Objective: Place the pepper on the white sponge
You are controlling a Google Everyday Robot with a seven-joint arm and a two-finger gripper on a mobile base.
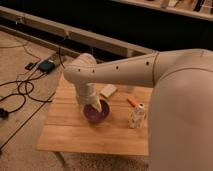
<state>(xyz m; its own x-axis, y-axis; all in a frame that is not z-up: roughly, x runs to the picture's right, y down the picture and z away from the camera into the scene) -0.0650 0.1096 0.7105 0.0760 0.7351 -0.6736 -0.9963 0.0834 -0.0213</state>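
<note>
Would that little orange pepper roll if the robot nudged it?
Probably: the pepper looks elongated and rounded, so it may roll sideways. Being small, it seems light. The gripper hangs at the purple bowl, apart from the pepper.

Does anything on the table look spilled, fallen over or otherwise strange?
Nothing stands out. The pepper lies flat on the table, apart from the white sponge. The spotted figure stands upright. The gripper hangs over the purple bowl.
</note>
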